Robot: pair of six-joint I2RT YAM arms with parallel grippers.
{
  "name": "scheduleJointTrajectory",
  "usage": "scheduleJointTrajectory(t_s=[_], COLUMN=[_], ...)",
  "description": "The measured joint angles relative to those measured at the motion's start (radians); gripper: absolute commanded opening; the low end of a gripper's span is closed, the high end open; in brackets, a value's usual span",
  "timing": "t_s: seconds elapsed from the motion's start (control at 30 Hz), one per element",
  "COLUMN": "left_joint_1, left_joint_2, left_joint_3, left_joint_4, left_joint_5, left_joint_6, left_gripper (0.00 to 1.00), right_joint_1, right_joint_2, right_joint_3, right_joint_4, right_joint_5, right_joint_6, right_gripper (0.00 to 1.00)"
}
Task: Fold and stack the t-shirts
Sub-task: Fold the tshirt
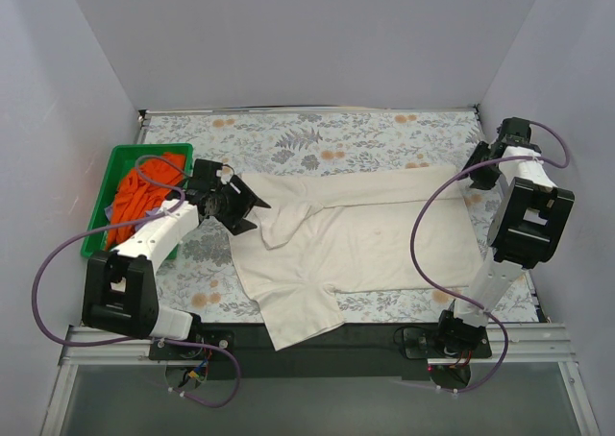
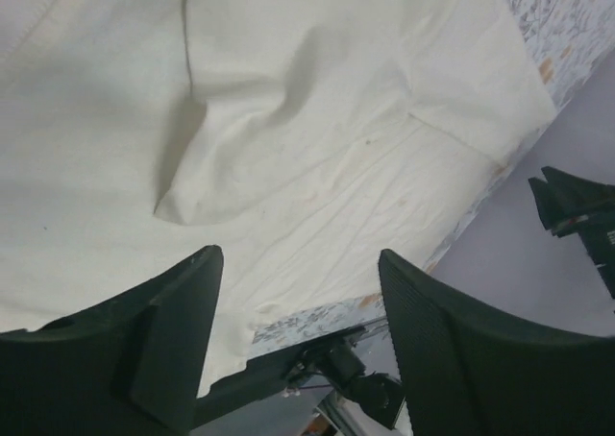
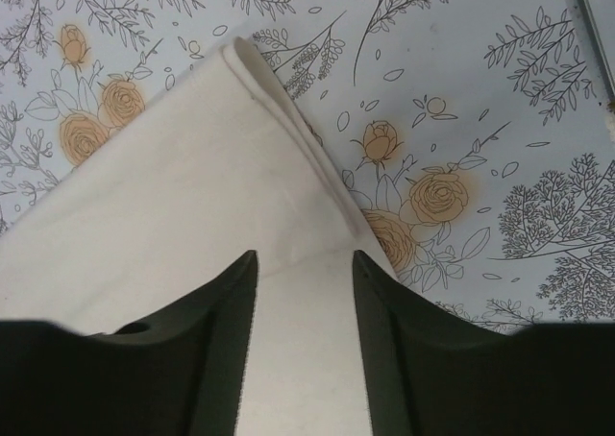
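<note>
Shirt (image 1: 356, 244) partly folded; left gripper (image 1: 235, 204) and right gripper (image 1: 480, 162) spread, empty.
I should pinch both layers, pulling evenly.

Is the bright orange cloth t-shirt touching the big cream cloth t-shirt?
Apart. Top view: the orange t-shirt sits in the green plastic tray, flowery table showing between tray and cream t-shirt.

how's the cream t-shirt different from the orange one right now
Colour: the cream t-shirt is pale off-white, while the orange t-shirt is bright.
Place: the cream one lies on the floral table; the orange one sits in the green tray at the left.
Pose: the cream one is spread out wide with parts folded over; the orange one is bunched in a heap.
Both are soft cloth, and neither is neatly folded yet.
</note>
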State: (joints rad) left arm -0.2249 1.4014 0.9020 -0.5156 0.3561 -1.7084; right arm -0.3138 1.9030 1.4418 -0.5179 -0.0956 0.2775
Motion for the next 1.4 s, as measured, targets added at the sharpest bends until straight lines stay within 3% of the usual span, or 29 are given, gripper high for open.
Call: scheduleJointTrajectory(t_s=[0.07, 0.27, 0.43, 0.73, 0.97, 1.4], left_joint_1=[0.0, 0.06, 0.125, 0.13, 0.13, 0.13], left_joint_2=[0.0, 0.055, 0.253, 0.529, 0.625, 0.668], left_joint_3=[0.002, 0.082, 0.258, 0.47, 0.53, 0.533], left_joint_4=[-0.001, 0.002, 0.053, 0.12, 0.138, 0.162], left_joint_5=[-0.011, -0.071, -0.132, -0.185, -0.184, -0.149], left_joint_6=[0.013, 0.148, 0.298, 0.494, 0.553, 0.619], left_gripper=[0.71, 0.75, 0.75, 0.75, 0.67, 0.5], right_joint_1=[0.0, 0.0, 0.0, 0.005, 0.009, 0.008], right_joint_2=[0.0, 0.019, 0.087, 0.209, 0.245, 0.278], right_joint_3=[0.0, 0.035, 0.125, 0.185, 0.185, 0.191], right_joint_4=[-0.002, -0.003, 0.025, 0.052, 0.061, 0.119], right_joint_5=[0.004, 0.004, -0.051, -0.158, -0.186, -0.214], right_joint_6=[-0.018, -0.066, -0.117, -0.19, -0.217, -0.241], right_gripper=[0.51, 0.51, 0.49, 0.5, 0.49, 0.46])
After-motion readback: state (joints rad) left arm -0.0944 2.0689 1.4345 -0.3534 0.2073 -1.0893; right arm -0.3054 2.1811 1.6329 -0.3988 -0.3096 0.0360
